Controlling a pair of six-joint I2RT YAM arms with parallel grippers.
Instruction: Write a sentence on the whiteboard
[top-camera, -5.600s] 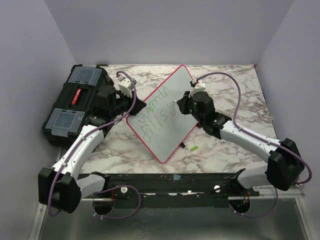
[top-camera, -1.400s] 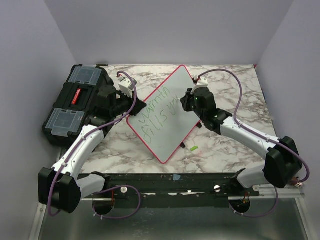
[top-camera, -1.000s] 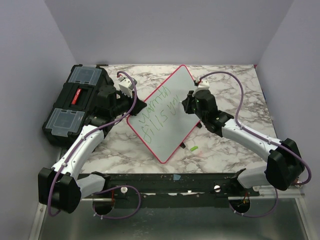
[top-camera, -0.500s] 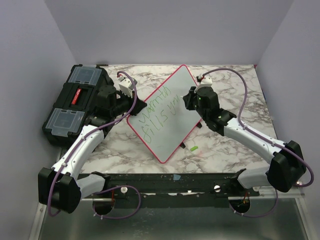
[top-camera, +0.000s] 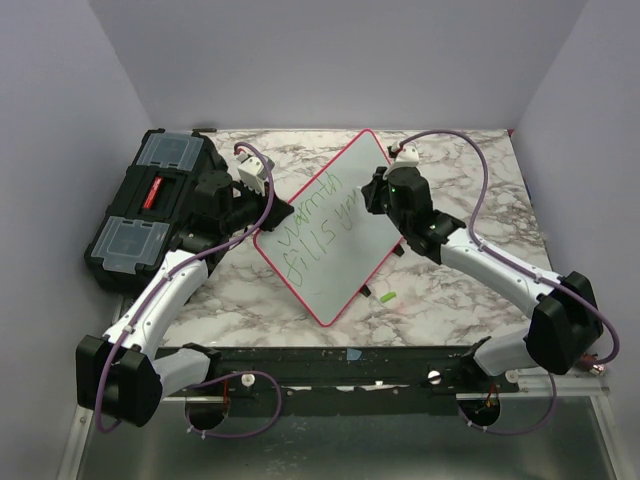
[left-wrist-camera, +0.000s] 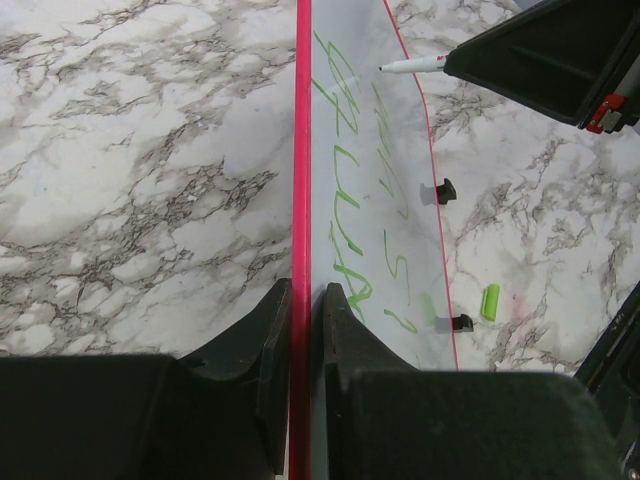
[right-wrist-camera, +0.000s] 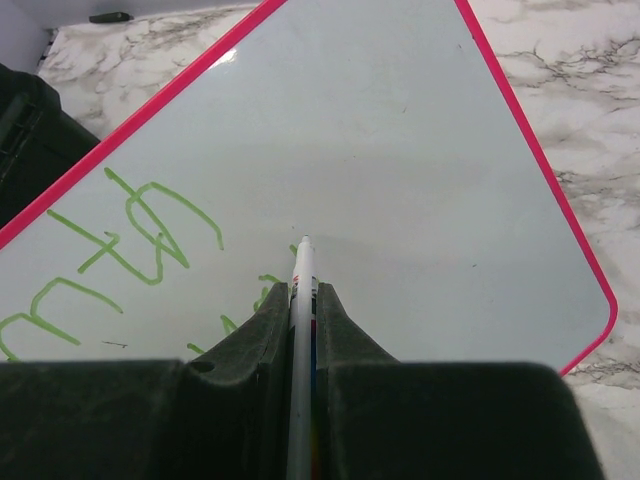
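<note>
Top external view, from the left: a black toolbox (top-camera: 150, 205) sits at the left side of the marble table (top-camera: 470, 200), with the left arm running just beside it. The left gripper (left-wrist-camera: 305, 300) is pinched narrow on the red-pink rim at the left edge of the whiteboard (top-camera: 335, 270), likely to keep the board from sliding under the pen strokes. The board lies cornerwise, one corner far and one near. The sentence (top-camera: 315, 225) runs in green across its left half, two lines so far, the second ending near the right gripper (right-wrist-camera: 300, 295). That gripper is closed tight on a white marker (right-wrist-camera: 303, 265), tip forward at the board's surface; whether it touches cannot be told. A green cap (top-camera: 387, 296) lies on the marble just off the board's near-right edge. Bare board remains toward the near corner and the right rim, enough, I judge, for more words. Open marble to the right gives the right arm room to swing; the left arm is hemmed between toolbox and board.
</note>
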